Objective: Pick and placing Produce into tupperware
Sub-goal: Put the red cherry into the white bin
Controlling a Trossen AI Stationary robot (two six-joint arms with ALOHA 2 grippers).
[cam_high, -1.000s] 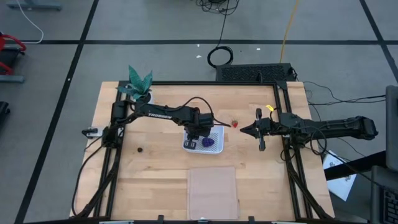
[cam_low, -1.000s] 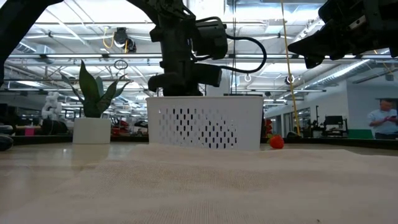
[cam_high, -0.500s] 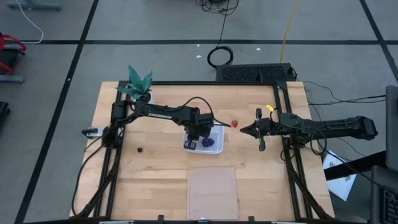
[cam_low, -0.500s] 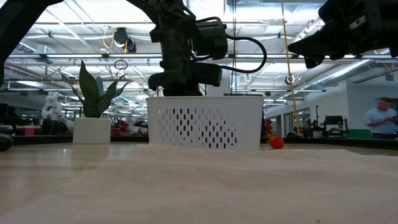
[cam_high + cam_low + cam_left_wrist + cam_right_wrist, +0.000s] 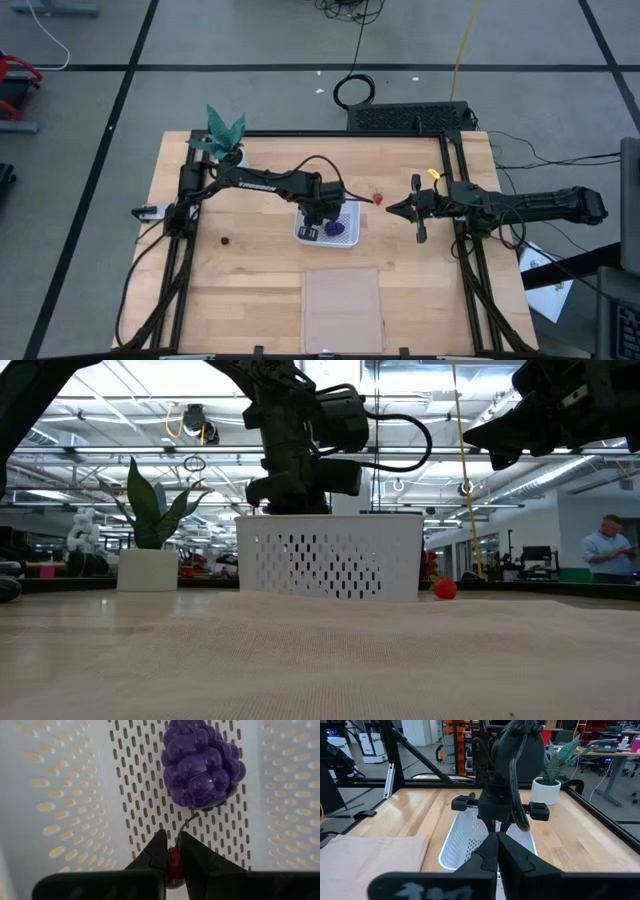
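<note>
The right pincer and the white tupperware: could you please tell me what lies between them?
In the high view, one small red strawberry lies on the table between the right pincer and the tupperware.

Left arm: reaches from the table's 9 o'clock edge toward centre, wrist bent down; left gripper (image 5: 173, 854) points downward, fingers (image 5: 155, 851) nearly closed, pinching a small red piece (image 5: 174, 865). Right arm: extends level from 3 o'clock toward centre; right gripper (image 5: 392, 209) raised, fingers (image 5: 487, 851) pressed together, holding nothing.

Lumpy cluster (image 5: 202, 764) in the tupperware (image 5: 347, 237) mid-table; strawberry piece (image 5: 377, 199) just beside its right.
</note>
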